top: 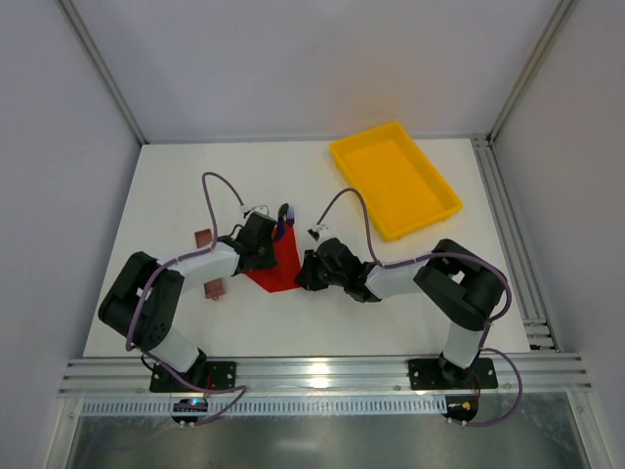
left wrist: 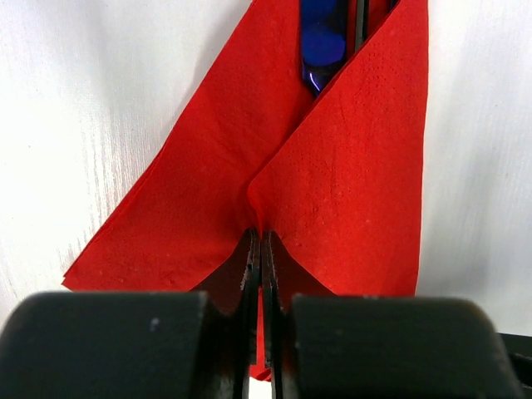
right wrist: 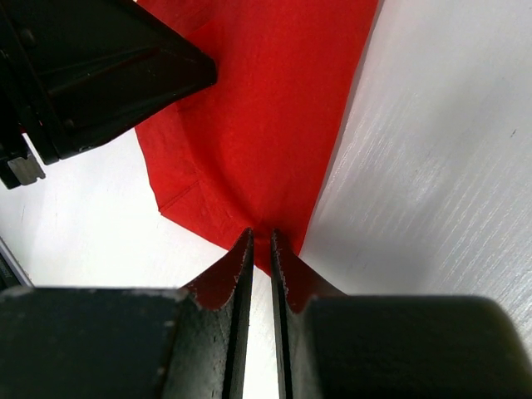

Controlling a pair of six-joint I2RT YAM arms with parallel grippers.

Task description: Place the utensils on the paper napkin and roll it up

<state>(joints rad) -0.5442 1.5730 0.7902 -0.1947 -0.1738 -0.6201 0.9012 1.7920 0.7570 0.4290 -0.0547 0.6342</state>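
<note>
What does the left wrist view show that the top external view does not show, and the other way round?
Only the left wrist view: the left jaws shut on the paper napkin, two flaps closing over the blue utensil. Only the top external view: the yellow tray, a brownish block, most of the right arm. Both: the red napkin and the blue utensil.

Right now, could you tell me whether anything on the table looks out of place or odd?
Nothing is spilled or torn. The paper napkin lies only loosely folded, its flaps gaping so the blue-purple utensil and black utensil show through; the left gripper and right gripper each pinch an edge.
</note>
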